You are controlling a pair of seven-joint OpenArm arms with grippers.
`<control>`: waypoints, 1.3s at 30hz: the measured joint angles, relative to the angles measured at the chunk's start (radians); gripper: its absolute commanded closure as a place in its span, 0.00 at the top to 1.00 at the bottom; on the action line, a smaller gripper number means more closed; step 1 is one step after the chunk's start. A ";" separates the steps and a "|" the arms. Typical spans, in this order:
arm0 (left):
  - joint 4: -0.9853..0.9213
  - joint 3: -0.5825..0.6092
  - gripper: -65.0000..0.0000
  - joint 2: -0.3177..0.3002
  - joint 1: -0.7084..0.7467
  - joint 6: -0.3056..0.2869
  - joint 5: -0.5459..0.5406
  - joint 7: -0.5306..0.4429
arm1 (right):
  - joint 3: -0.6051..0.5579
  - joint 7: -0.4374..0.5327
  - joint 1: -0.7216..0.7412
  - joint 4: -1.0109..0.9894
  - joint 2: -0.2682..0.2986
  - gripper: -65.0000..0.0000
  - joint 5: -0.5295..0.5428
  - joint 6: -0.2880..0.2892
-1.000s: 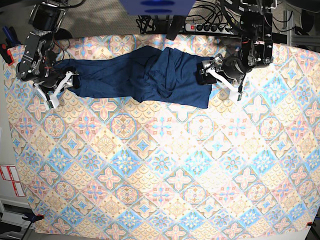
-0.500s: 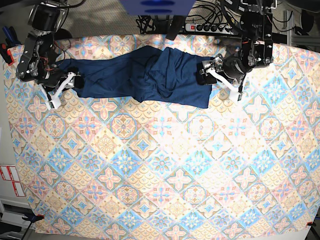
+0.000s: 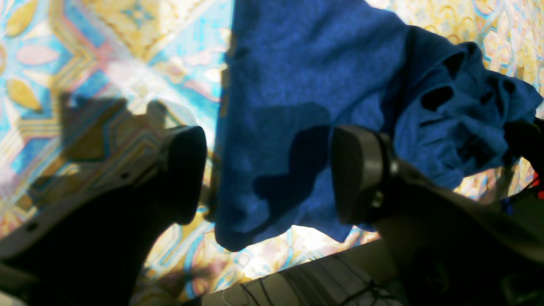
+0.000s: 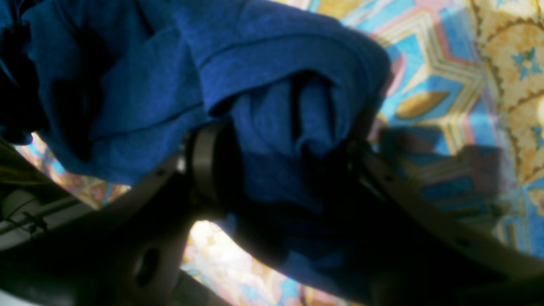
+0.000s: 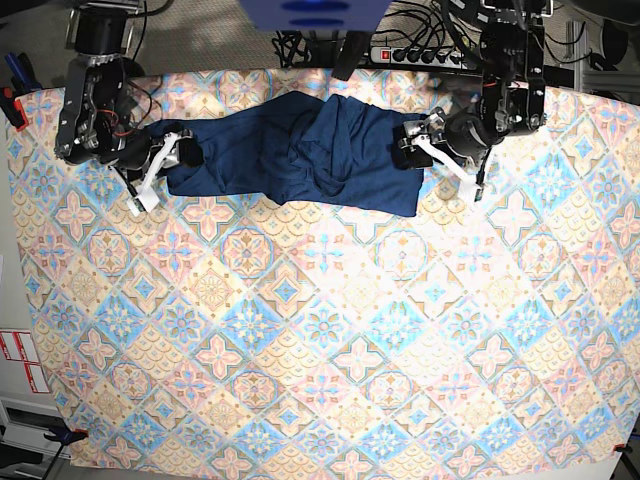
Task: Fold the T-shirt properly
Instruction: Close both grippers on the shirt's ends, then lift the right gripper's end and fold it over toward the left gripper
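T-shirt [image 5: 290, 150] bunched along bench's far edge. Right hand [image 4: 276, 170] closing on one end; left hand [image 3: 267, 174] straddles other end, fingers apart. Next, probably: right finishes closing.

We see the dark navy-blue T-shirt [image 5: 290, 155] as a soft, matt knit cloth; close up in the left wrist view its surface [image 3: 297, 85] looks finely heathered and slightly fuzzy, falling in limp creases. Beneath it, the pastel tile-patterned tablecloth [image 5: 330, 350] reads as smooth, flat printed fabric with a faint sheen under the light. The black plastic-looking fingers [image 3: 361, 170] of the left gripper [image 3: 267, 174] appear smooth and hard, faced with dull black pads. The right gripper [image 4: 280, 170] shows similar smooth black shells.
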 measured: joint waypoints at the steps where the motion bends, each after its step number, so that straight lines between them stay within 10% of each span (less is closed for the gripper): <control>1: 0.000 0.000 0.68 0.000 0.000 0.000 0.000 0.000 | 0.000 0.004 0.003 -0.012 0.003 0.37 0.005 0.000; 7: 0.000 0.000 0.68 0.000 0.000 0.000 0.000 0.000 | 0.003 -0.022 0.072 -0.093 0.005 0.00 0.005 0.003; 28: 0.000 0.034 0.68 0.167 -0.071 0.000 0.007 -0.003 | 0.162 -0.055 0.431 -0.355 0.042 0.02 -0.100 -0.001; 39: 0.012 0.014 0.68 0.147 -0.040 0.000 -0.002 -0.010 | 0.163 -0.194 0.357 -0.084 0.058 0.02 0.009 -0.001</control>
